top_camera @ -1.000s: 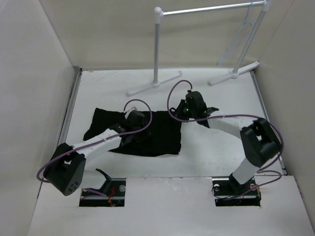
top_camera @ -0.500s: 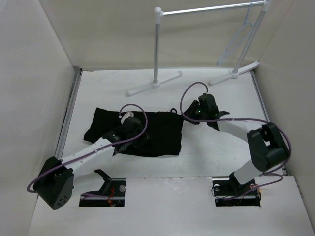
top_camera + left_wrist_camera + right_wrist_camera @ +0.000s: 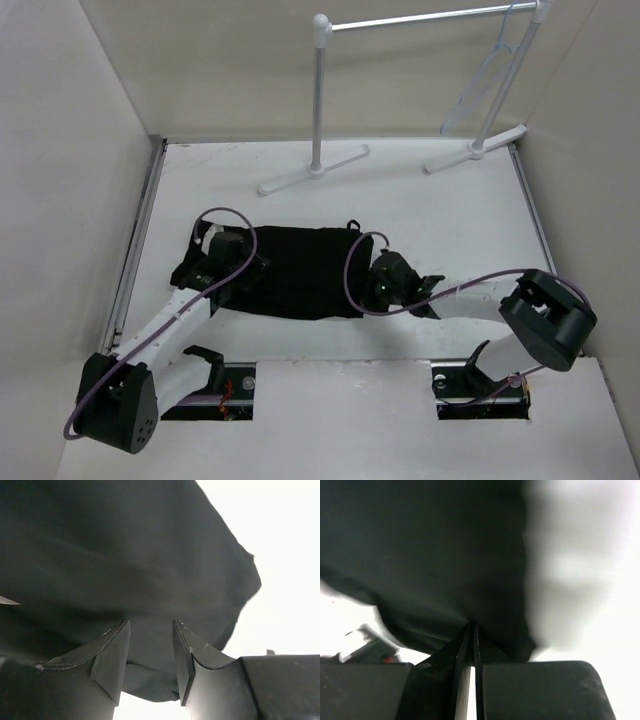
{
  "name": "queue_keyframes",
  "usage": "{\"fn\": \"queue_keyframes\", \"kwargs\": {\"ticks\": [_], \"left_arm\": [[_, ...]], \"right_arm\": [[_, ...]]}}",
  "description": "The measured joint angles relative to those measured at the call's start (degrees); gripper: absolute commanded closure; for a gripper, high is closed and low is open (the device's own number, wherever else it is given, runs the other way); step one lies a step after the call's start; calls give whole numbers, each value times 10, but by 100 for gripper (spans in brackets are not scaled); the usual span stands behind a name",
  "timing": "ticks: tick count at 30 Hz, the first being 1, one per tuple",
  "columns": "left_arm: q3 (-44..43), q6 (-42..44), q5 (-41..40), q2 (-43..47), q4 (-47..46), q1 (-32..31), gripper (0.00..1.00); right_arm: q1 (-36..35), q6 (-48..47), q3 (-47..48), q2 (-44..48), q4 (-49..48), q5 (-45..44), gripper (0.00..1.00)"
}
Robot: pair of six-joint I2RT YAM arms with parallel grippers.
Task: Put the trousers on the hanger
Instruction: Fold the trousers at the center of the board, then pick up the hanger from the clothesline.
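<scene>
Folded flat, the trousers point(image 3: 300, 270) lie black and plain.

left arm point(image 3: 172, 318) elbow back, forearm reaching forward, left gripper point(image 3: 149, 630) jaws parted, right arm point(image 3: 468, 297) forearm swung leftward, right gripper point(image 3: 471, 628) jaws pressed together

In the top view, the fingertips of the left gripper point(image 3: 149, 630) and of the right gripper point(image 3: 471, 630) are hidden beneath their own wrists, and parts of the trousers point(image 3: 310, 265) are covered by both arms. The top right corner of the rack point(image 3: 420, 18) is cut off by the upper edge. In the left wrist view, the trousers are cut off at the top and left. In the right wrist view, the fabric's right border is blurred, and a small red-and-white object point(image 3: 375, 647) cannot be identified.
</scene>
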State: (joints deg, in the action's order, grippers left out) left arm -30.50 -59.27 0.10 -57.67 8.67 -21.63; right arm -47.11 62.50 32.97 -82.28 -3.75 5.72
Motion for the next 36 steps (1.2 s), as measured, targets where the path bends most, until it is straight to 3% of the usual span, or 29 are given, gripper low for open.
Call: {"fn": "queue_keyframes", "kwargs": {"ticks": [5,10,17,22,23,25,27,28,29,32,36], "left_arm": [[83,3,15,8,13,120,62],[107,4,45,62,42,164,61],[63,9,54,115,118,149,60],[-24,29,36,115,148,120,61],[-38,33,30,112,149,111,63],[-63,45,14,100,148,83,67],[-84,58,-3,80,143,48,72],[-91,64,-10,69,139,29,75],[-97,69,-17,58,134,10,79],[-104,82,-29,31,117,-37,86],[-104,89,-39,6,100,-78,86]], "right_arm": [[5,44,-47,-16,-65,4,88],[6,52,-72,24,-63,1,61],[11,17,-48,148,110,-9,47],[61,-43,66,241,271,-8,28],[86,-61,103,254,292,-6,28],[148,-101,180,262,313,1,42],[236,-141,273,251,316,13,81],[276,-158,314,239,312,20,93],[318,-172,358,221,302,28,96],[413,-202,474,150,274,48,89],[482,-228,604,26,250,57,54]]}}
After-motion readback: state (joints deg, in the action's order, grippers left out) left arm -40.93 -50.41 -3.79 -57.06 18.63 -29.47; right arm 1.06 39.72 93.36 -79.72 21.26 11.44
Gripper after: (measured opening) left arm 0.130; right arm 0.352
